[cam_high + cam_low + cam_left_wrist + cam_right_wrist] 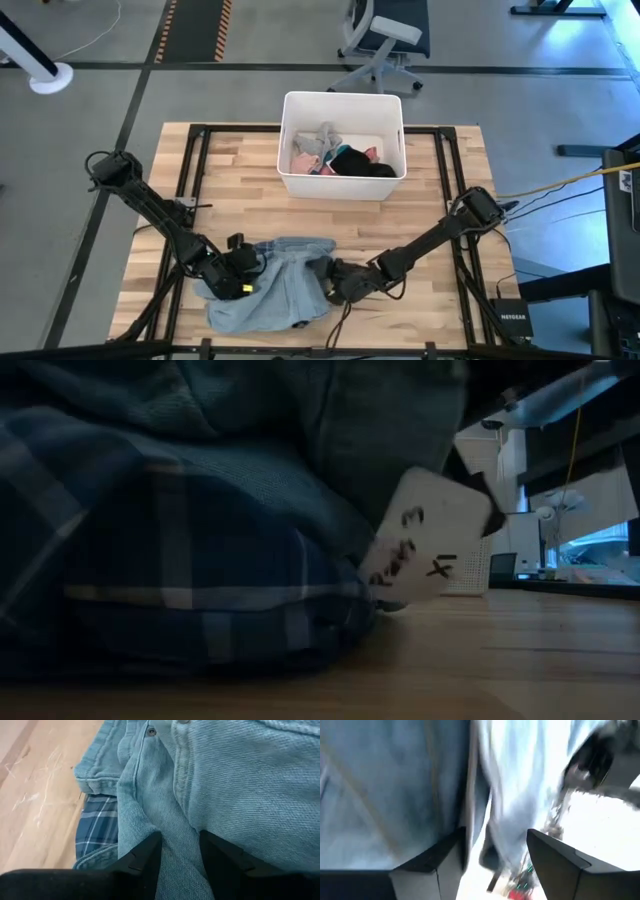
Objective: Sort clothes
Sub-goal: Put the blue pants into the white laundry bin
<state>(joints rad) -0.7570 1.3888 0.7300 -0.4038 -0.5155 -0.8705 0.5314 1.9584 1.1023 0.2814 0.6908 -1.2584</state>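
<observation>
A large grey-blue shirt (280, 290) lies bunched near the table's front edge, over a blue-and-white plaid shirt (97, 827) that shows beneath it. In the low view the plaid shirt (180, 580) rests on the table, with a white tag (425, 540) beside it. My left gripper (245, 275) is at the grey-blue shirt's left side and my right gripper (335, 282) at its right side, the left part shut on its cloth and the right part open. Smaller grey, pink and black pieces lie in the white bin (340, 180). My left gripper (180, 855) pinches a raised fold of the grey-blue shirt (177, 845) between its two fingers, close to the buttoned placket. It comes slanting down from the table's left. The rest of the shirt lies on the plaid shirt and the table. My right gripper (495, 860) has a hanging strip of the grey-blue shirt's cloth (507, 820) between its two fingers, coming from the table's right, nearly level. The picture is blurred, so which part of the shirt and how many layers cannot be told.
The white bin stands at the table's far middle. Bare wooden tabletop (230, 190) lies between the bin and the shirts and to both sides. An office chair (385, 40) stands on the floor beyond the table.
</observation>
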